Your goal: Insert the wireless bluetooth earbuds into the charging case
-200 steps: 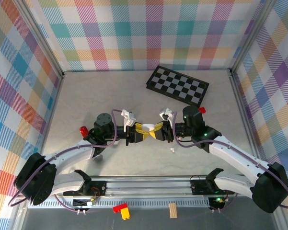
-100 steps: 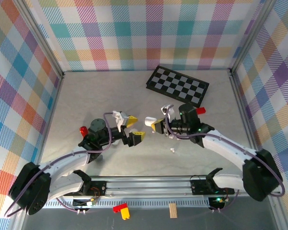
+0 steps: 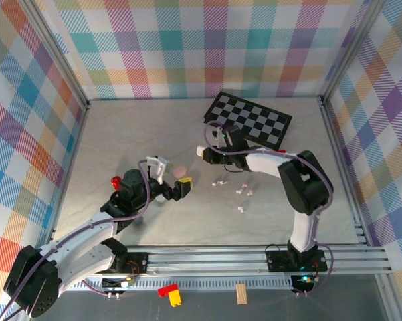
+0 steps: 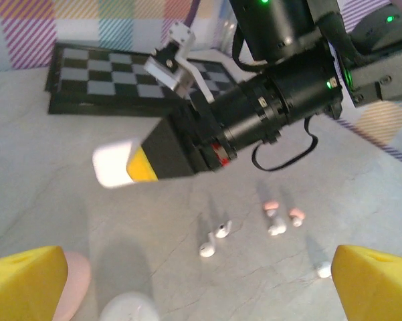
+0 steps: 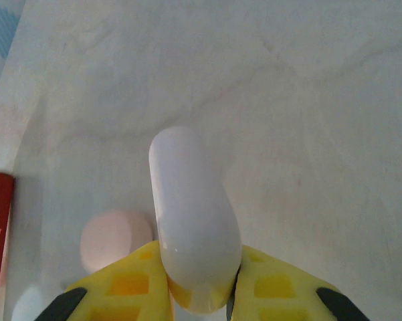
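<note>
Plaid walls on all sides, pale marbled tabletop. Chessboard at the back, not part of the job. R pincer clamped on end of white case, held above tabletop, prob. to set it down. Lid looks shut, so needs opening imo. L pincer wide, nothing in it, facing R. Pink case sits well below its tip. Buds loose on tabletop below the R arm, w/in L's reach.

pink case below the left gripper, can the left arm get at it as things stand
Probably yes: the left gripper is open well above the pink case, with nothing between them.
</note>
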